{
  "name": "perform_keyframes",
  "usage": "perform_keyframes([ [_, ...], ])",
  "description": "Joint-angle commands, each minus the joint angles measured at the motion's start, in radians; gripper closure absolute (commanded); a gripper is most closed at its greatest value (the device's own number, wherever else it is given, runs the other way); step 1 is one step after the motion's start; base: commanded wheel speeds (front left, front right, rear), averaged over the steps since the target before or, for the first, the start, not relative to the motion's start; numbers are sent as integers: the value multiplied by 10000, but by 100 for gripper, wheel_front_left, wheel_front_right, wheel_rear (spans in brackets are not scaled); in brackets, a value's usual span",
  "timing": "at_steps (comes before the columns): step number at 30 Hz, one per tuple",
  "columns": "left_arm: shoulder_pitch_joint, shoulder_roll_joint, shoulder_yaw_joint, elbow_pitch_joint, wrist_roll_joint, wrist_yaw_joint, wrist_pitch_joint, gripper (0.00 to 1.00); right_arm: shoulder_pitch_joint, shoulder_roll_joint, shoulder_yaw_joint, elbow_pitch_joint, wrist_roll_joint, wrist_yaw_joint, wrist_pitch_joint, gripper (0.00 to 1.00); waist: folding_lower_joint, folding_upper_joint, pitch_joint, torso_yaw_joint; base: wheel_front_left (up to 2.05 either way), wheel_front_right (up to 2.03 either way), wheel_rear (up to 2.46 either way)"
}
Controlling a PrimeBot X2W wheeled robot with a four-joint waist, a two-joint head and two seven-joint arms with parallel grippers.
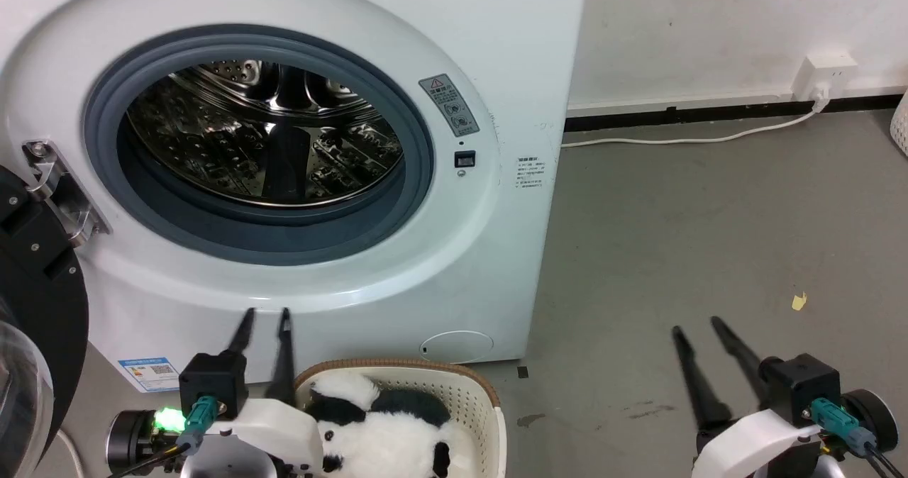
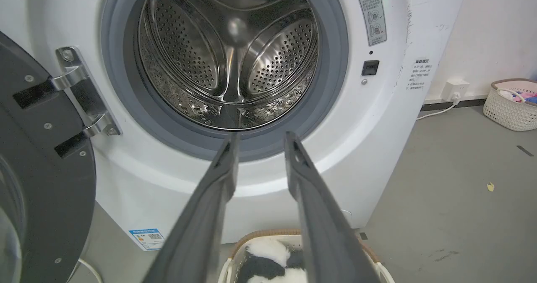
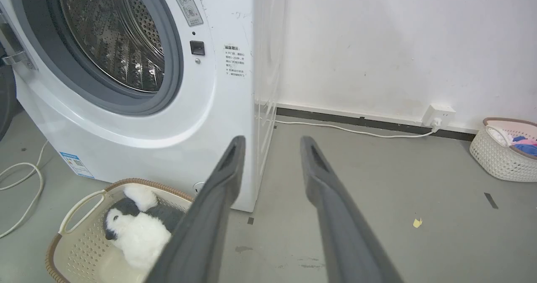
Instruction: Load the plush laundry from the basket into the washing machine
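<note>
- Grey floor (image 1: 709,215) and a white wall take the right half of the head view, and a white cable (image 1: 674,140) runs along the skirting to a wall socket (image 1: 823,74).
- I've got the washing machine (image 1: 511,74) at upper left. Its black-framed door (image 1: 35,308) is swung wide at the left edge, and the steel drum (image 1: 262,137) gleams behind the grey ring.
- The basket (image 1: 489,407) sits bottom centre, just in front of the washer's base, with the plush animal (image 1: 383,435) lying inside it, white fur and black patches showing.
- My left gripper (image 1: 267,313) is at lower left, fingers apart and gripping nothing, just beside the basket's left rim.
- My right gripper (image 1: 696,325) is at lower right, fingers apart too, over the floor and well apart from the basket.
- Far right of the right wrist view, a second basket (image 3: 499,161) of coloured clothes stands by the wall.
</note>
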Motion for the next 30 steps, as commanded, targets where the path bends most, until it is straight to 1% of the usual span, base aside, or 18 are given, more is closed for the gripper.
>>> perform_keyframes([
  [1,4,0,-12,8,-23,4,-16,0,11,0,1,8,29,0,-16,0,0,0,1,0,0,0,0],
  [20,-76,0,-438,474,-600,148,-367,0,155,4,-87,274,527,-1,-414,0,0,0,46,0,0,0,0],
  [30,-417,11,-597,1226,-1076,304,9,0,159,6,-193,372,766,-2,-624,0,0,0,283,-56,0,0,0],
])
